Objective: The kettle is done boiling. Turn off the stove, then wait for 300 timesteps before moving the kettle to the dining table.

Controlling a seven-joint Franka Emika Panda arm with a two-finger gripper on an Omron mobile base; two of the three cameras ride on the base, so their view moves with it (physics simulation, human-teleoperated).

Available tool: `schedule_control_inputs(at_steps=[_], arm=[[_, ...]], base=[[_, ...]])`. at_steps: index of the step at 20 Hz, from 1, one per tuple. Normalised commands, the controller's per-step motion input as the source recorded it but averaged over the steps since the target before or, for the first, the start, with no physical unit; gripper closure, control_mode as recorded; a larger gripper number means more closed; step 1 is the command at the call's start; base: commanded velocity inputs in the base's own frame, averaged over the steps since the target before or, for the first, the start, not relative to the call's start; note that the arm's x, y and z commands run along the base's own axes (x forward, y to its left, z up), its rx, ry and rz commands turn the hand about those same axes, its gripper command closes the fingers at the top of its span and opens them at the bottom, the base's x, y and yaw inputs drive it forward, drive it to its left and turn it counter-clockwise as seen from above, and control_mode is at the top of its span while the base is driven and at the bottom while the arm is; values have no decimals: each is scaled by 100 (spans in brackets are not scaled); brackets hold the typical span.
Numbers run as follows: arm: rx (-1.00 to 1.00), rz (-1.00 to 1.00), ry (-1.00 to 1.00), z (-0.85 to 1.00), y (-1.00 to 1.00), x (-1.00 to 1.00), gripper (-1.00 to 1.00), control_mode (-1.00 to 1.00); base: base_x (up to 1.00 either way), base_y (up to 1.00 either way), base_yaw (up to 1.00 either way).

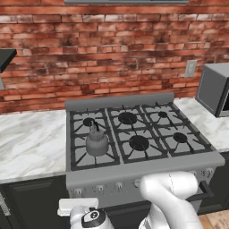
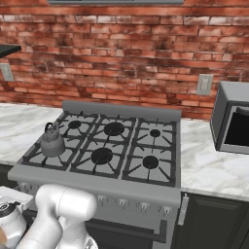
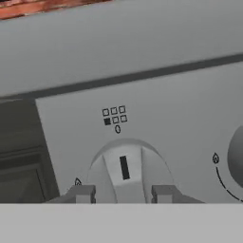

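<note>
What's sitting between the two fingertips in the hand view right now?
A stove knob, its dark marker bar nearly upright, sits between the fingertips of the gripper; gaps show either side.

Neighbouring knob [image 3: 236,163] cut by hand view's edge.

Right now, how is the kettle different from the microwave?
The kettle is small and round; the microwave is big and boxy. The kettle sits on the stove, on a left burner; the microwave stands on the marble counter to the stove's right. The kettle has a thin top handle. Both are grey.
</note>
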Motion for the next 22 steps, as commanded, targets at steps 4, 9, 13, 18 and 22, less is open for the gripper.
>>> schedule_control_inputs(at_steps=[4, 9, 13, 18, 22], arm=[[0, 0, -4, 0, 9, -37, -100, -100], [0, 0, -10, 0, 13, -53, -100, -100], [0, 0, -10, 12, 10, -55, -100, -100], [0, -3, -7, 34, 0, -57, -100, -100], [0, -8, -1, 49, 0, -44, -100, -100]], base=[[0, 0, 0], [0, 0, 0], [0, 0, 0], [0, 0, 0], [0, 0, 0]])
